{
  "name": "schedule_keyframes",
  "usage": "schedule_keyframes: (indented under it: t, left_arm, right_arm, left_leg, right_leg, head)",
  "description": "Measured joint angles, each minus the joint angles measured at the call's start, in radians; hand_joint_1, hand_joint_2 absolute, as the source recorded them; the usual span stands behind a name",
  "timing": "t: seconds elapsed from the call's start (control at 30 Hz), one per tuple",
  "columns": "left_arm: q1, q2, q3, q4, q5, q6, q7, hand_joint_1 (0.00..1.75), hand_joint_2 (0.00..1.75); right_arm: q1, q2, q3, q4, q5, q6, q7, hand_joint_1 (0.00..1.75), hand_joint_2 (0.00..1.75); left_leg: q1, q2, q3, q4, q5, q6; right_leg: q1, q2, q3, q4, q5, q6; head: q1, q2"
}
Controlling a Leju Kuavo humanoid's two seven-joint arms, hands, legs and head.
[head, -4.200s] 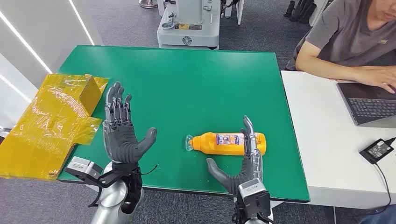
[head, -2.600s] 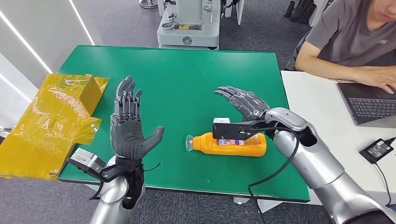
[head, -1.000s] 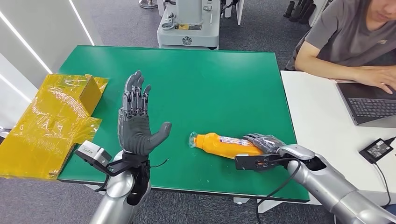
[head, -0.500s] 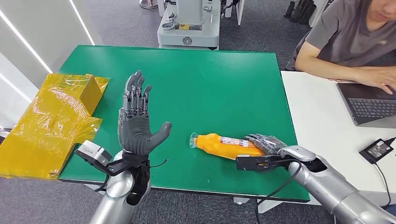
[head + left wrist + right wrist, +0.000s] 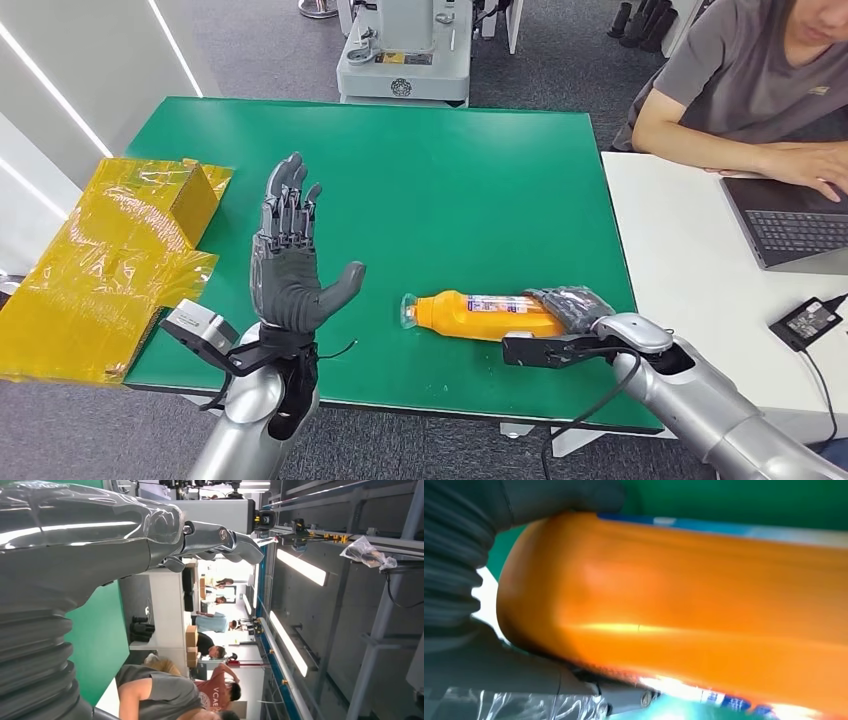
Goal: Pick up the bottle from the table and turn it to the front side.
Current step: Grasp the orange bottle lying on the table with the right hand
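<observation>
An orange bottle (image 5: 470, 315) with a printed label lies on its side near the front edge of the green table (image 5: 420, 170), its clear cap pointing left. My right hand (image 5: 570, 305) grips its base end, fingers wrapped over the top. The right wrist view shows the bottle's orange body (image 5: 684, 595) close up, with dark fingers (image 5: 559, 500) curled round its end. My left hand (image 5: 290, 255) stands upright to the left of the bottle, palm facing it, fingers apart, holding nothing. Its fingers (image 5: 220, 537) reach out against the room's ceiling in the left wrist view.
Crumpled yellow film and a yellow box (image 5: 110, 250) lie at the table's left edge. A white desk (image 5: 700, 300) adjoins on the right, where a seated person (image 5: 750, 90) works at a laptop (image 5: 790, 220). A grey machine base (image 5: 405, 60) stands beyond the far edge.
My right hand came over the bottle, closed on its base end and tilted it; the bottle now lies nearly level again, nudged slightly left. The left hand rose a little, then stayed.
</observation>
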Motion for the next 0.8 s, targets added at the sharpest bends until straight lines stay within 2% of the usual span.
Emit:
schedule_keyframes:
  t: [0.47, 0.57, 0.67, 0.8]
  left_arm:
    - [-0.015, 0.011, -0.001, 0.005, 0.027, 0.016, -0.025, 0.00, 1.75]
    - [-0.018, 0.012, -0.001, 0.005, 0.032, 0.028, -0.034, 0.00, 1.75]
    - [-0.017, 0.012, -0.001, 0.006, 0.031, 0.035, -0.036, 0.00, 1.75]
    - [-0.017, 0.011, -0.001, 0.006, 0.028, 0.037, -0.039, 0.00, 1.75]
  right_arm:
    - [0.007, 0.029, -0.006, 0.010, 0.034, -0.052, -0.030, 1.75, 1.75]
    - [0.009, 0.054, -0.027, 0.016, 0.035, -0.129, -0.036, 1.75, 1.75]
    - [0.010, 0.096, -0.068, 0.023, 0.037, -0.238, -0.049, 1.75, 1.75]
    - [0.016, 0.160, -0.123, 0.018, 0.032, -0.334, -0.060, 1.75, 1.75]
  left_leg:
    - [0.000, 0.000, -0.001, 0.000, 0.000, 0.000]
    - [0.000, 0.000, -0.001, 0.000, 0.000, 0.000]
    - [0.000, 0.000, -0.001, 0.000, 0.000, 0.000]
    - [0.000, 0.000, -0.001, -0.001, 0.000, 0.000]
  right_leg:
    - [0.000, 0.000, 0.000, 0.000, 0.000, 0.000]
    - [0.000, 0.000, -0.001, 0.000, 0.000, 0.000]
    - [0.000, 0.000, -0.001, 0.001, 0.000, 0.000]
    - [0.000, 0.000, -0.001, 0.001, 0.000, 0.000]
  head:
    - [0.000, 0.000]
    - [0.000, 0.000]
    - [0.000, 0.000]
    - [0.000, 0.000]
